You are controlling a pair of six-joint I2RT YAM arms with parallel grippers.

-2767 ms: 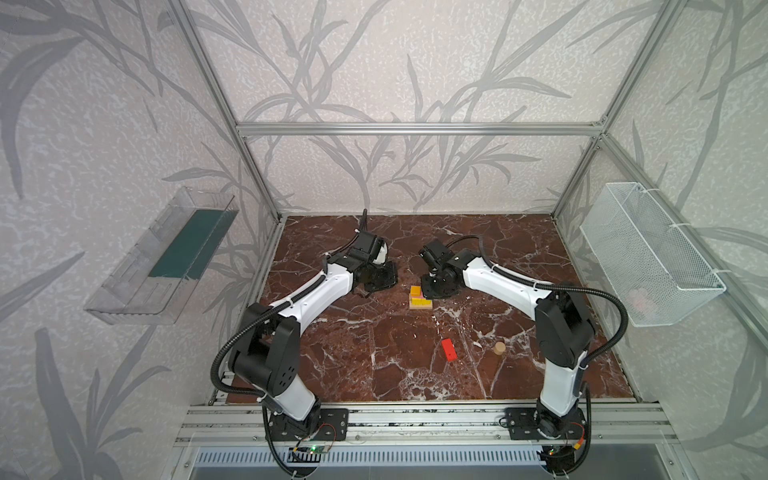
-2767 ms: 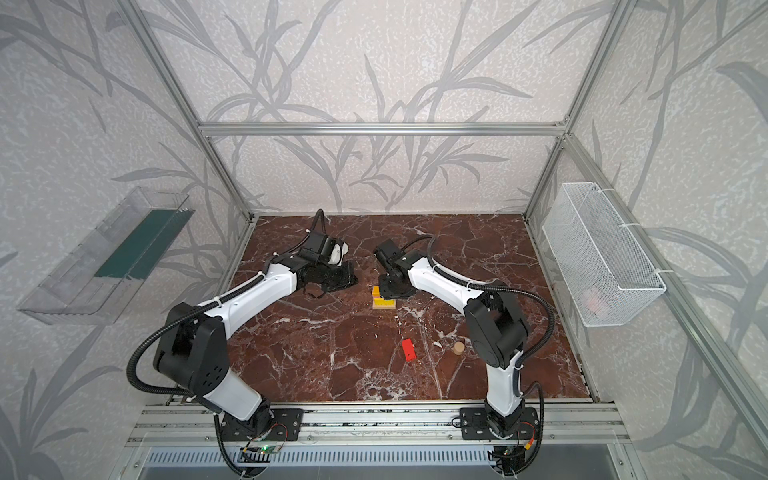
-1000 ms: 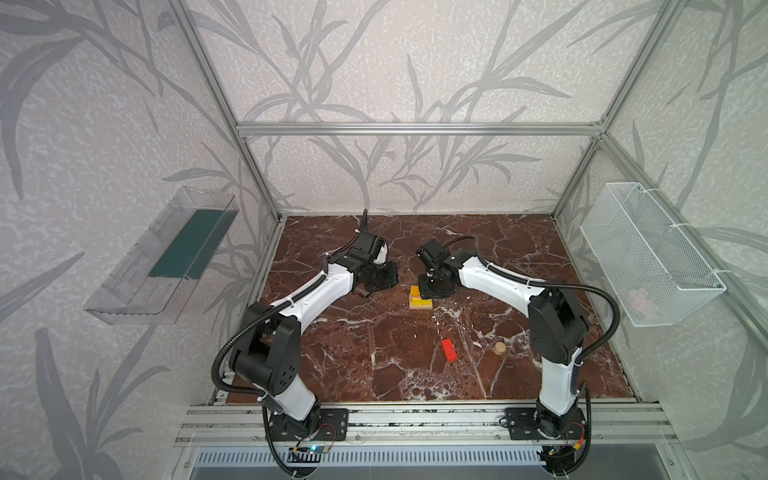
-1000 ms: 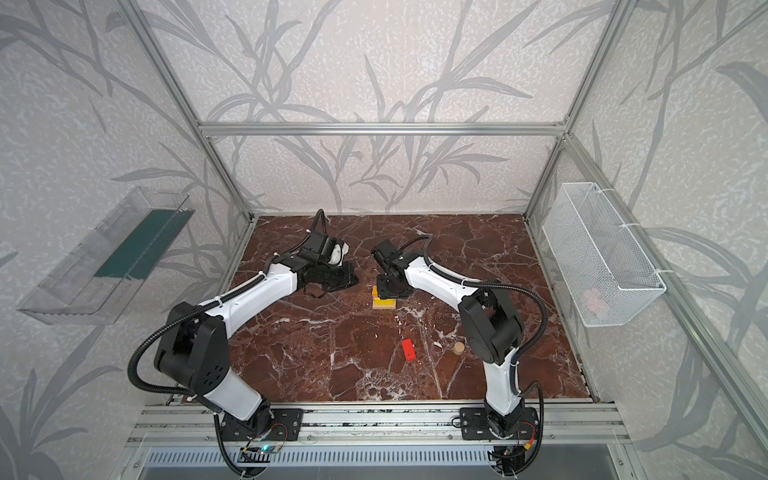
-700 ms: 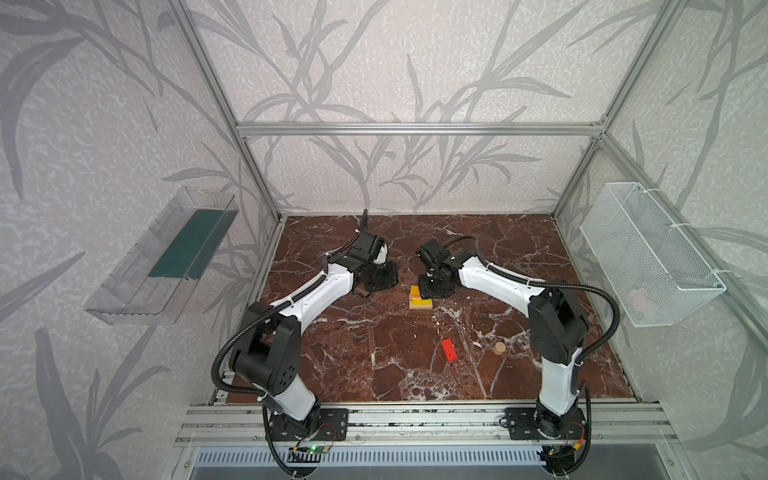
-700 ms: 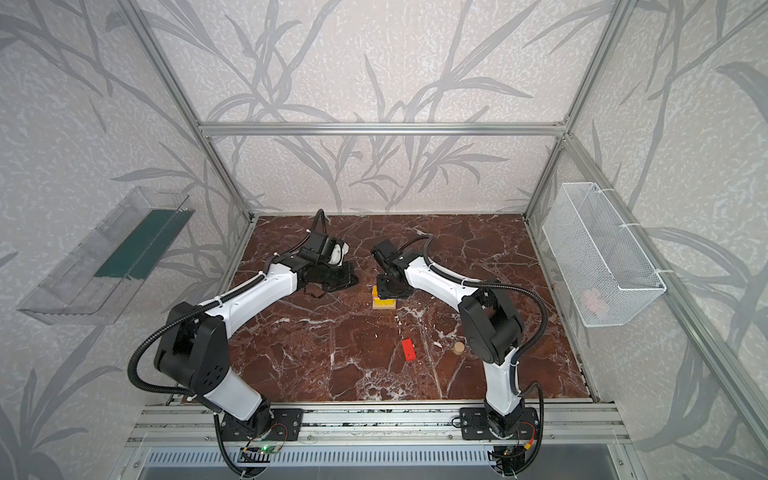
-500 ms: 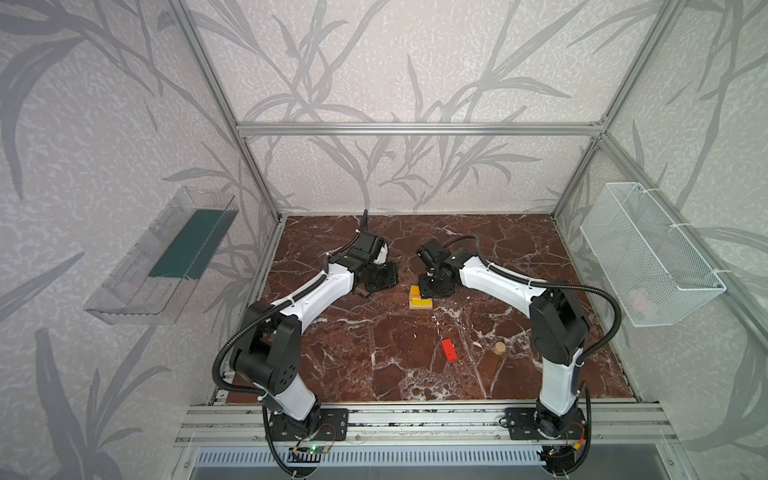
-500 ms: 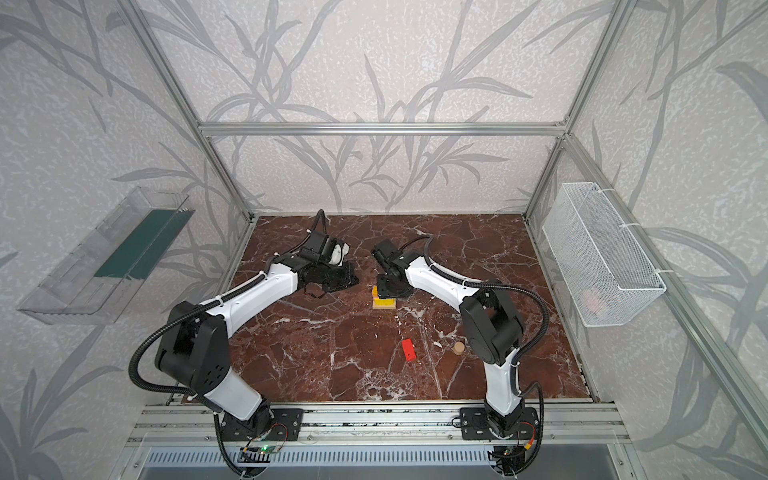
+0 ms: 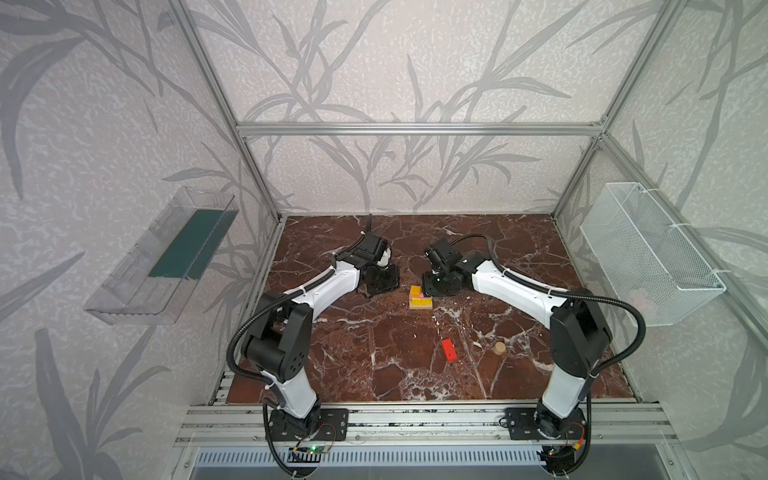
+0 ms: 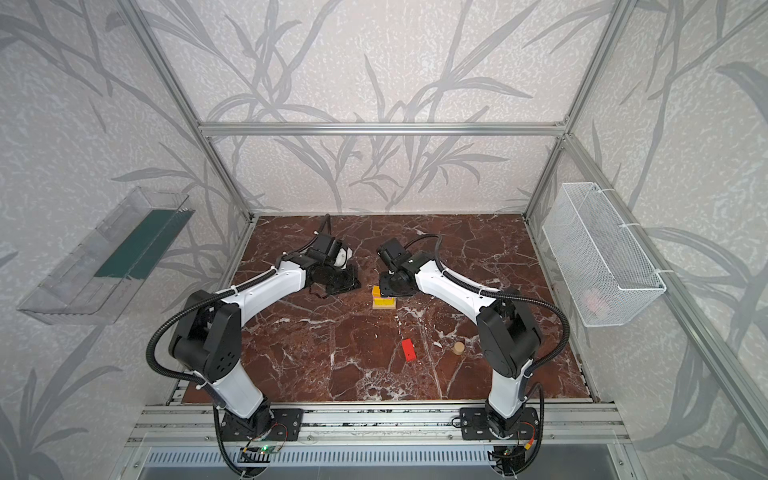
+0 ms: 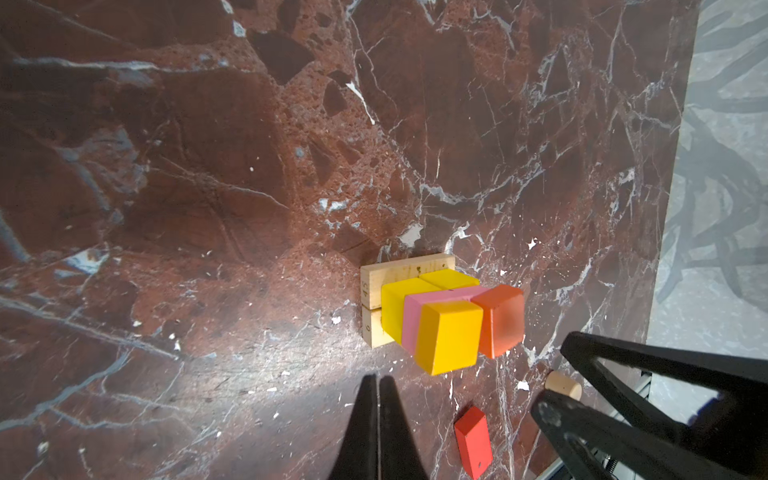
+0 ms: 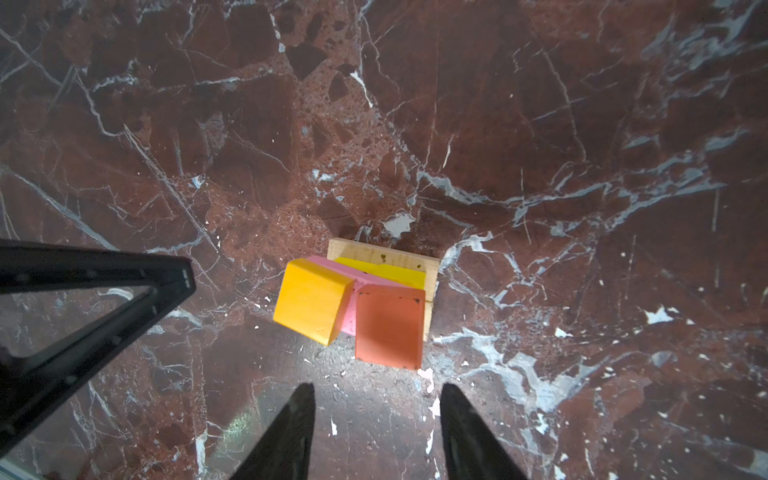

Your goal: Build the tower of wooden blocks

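Observation:
The tower stands mid-table. Its base is tan planks, then a yellow layer and a pink brick. On top sit a yellow-orange cube and an orange-red cube, side by side and slightly askew. My right gripper hangs open just right of the tower, with nothing between its fingers. My left gripper is shut and empty, a short way left of the tower. A red brick and a tan cylinder lie loose on the table nearer the front.
A white wire basket hangs on the right wall and a clear tray on the left wall. Aluminium frame posts ring the marble table. Both arm bases stand on the front rail.
My right gripper has eased slightly away from the tower and its jaws stand a little wider. The left arm has come down a little; the blocks have not moved.

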